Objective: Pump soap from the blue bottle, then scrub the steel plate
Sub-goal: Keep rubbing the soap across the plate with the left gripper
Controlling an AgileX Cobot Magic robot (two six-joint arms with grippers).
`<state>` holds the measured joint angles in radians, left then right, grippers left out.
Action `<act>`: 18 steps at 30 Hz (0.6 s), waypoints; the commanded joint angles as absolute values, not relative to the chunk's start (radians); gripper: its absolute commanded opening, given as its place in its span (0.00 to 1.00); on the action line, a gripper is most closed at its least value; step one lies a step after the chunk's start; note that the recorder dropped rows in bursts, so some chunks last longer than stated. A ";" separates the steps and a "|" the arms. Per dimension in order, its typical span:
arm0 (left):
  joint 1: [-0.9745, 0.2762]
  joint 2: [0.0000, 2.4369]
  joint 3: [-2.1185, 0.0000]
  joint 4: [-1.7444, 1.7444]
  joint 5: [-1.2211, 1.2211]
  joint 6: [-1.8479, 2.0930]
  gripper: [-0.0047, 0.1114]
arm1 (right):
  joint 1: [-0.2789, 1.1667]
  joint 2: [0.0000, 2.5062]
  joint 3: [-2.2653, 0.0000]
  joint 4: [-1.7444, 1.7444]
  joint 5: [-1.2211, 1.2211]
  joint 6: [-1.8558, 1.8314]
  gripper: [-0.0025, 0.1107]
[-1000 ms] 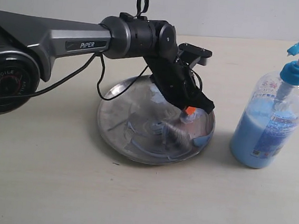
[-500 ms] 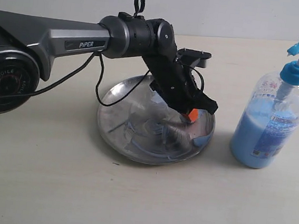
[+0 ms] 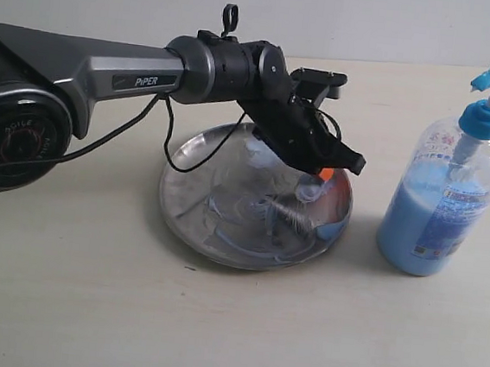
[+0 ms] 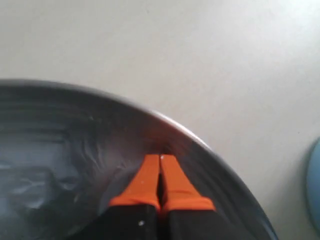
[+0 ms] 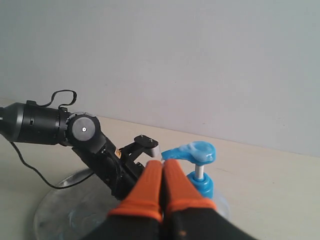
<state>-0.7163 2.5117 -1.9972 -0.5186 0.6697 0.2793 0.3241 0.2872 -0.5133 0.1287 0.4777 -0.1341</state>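
The steel plate lies mid-table, streaked with whitish-blue soap; a pale blue blob sits at its right rim. My left gripper is shut with nothing between its orange fingers, tips down near the plate's right rim. The left wrist view shows this gripper against the plate's inner wall. The blue bottle stands upright to the right of the plate, apart from it. My right gripper is shut and empty, held off in front of the bottle's pump head; the exterior view does not show it.
The left arm reaches in from the left above the plate, with a black cable looping down over the plate's left rim. A pale wall backs the beige table. A blue edge shows beside the plate.
My left gripper has slid to the right across the plate, from its middle-right toward the right rim, staying shut. The bottle has not moved.
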 commanded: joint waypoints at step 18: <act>-0.718 2.509 -1.992 -0.411 0.895 0.288 0.04 | 0.326 0.280 -0.506 0.130 0.469 -0.131 0.02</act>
<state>-0.7163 2.4972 -2.0030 -0.3950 0.8366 0.2858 0.3241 0.2872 -0.5133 0.1287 0.4777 -0.1341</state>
